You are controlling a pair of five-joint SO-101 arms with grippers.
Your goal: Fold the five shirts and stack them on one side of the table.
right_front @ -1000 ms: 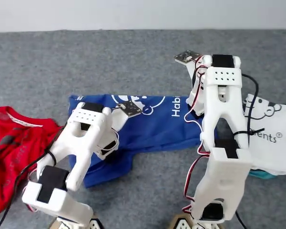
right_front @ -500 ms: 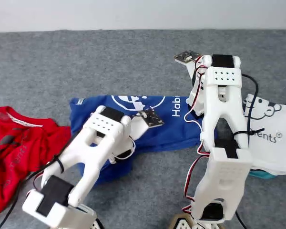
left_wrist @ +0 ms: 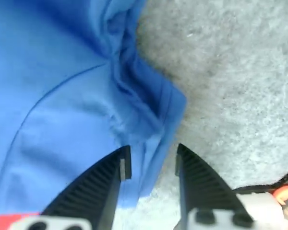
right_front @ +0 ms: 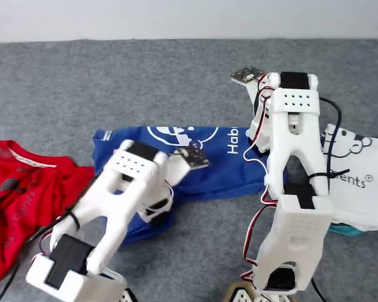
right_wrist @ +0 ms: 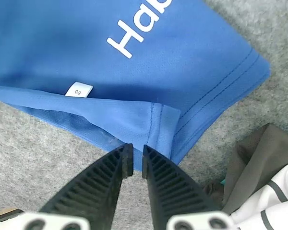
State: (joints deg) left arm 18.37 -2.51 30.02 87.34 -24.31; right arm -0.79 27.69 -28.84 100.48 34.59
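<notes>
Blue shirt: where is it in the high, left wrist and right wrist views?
High view: blue shirt mid-table, between the red shirt and the white shirt.
Left wrist view: blue shirt's folded edge beyond the jaws.
Right wrist view: its lettered corner beyond the jaws.
Shared landmark: the grey table cover beside it.

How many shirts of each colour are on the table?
red shirt: 1
blue shirt: 1
white shirt: 1
teal cloth, only an edge peeking out: 1
dark grey cloth, beside the white one: 1
Total: 5, if the last two are shirts too.
</notes>
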